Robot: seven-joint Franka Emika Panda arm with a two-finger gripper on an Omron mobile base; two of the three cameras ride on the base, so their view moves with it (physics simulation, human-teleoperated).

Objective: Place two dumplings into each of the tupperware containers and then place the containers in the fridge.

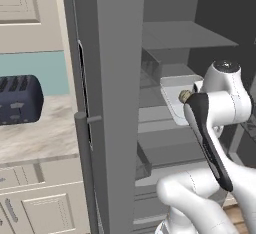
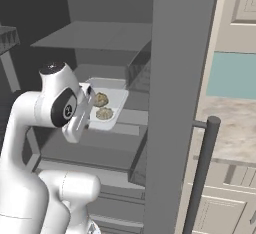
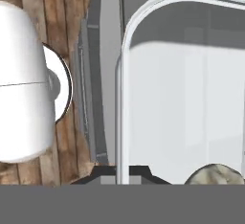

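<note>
Claw [image 3: 122, 173] clamped on container [image 3: 182, 98] rim, dumpling [image 3: 217, 174] cut off

Cream panelled cabinets [image 1: 30, 205] are standing on the left under a pale marbled counter [image 1: 35, 133], where a dark blue toaster [image 1: 17, 99] is sitting against a teal wall [image 1: 47, 70]. Wooden floorboards [image 3: 28, 7] are showing below.

The fingers [image 3: 123, 174] grip the rim of a container [image 2: 111, 109] holding two dumplings [image 2: 102, 99], inside the fridge [image 2: 175, 78], above a shelf [image 2: 95, 150]; toaster [image 1: 19, 99] far left on the desk [image 1: 35, 133].
</note>
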